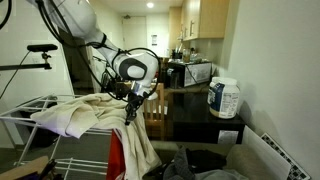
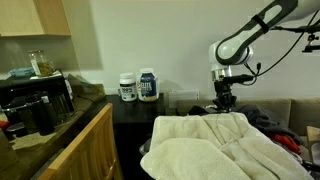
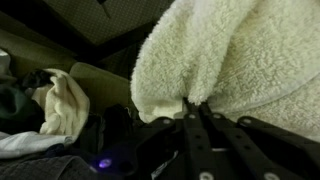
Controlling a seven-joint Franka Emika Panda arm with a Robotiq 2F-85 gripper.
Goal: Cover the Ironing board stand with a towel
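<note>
One white wire Ironing board stand point(image 1: 22, 112) sits at the left in an exterior view. The cream towel point(image 1: 75, 115) is draped over its top and hangs off the right end. Just right of that, the gripper point(image 1: 130, 103) pinches a towel fold. In the wrist view its fingers point(image 3: 190, 140) are clenched on the cloth. A wooden chair point(image 1: 153, 108) stands beyond.
</note>
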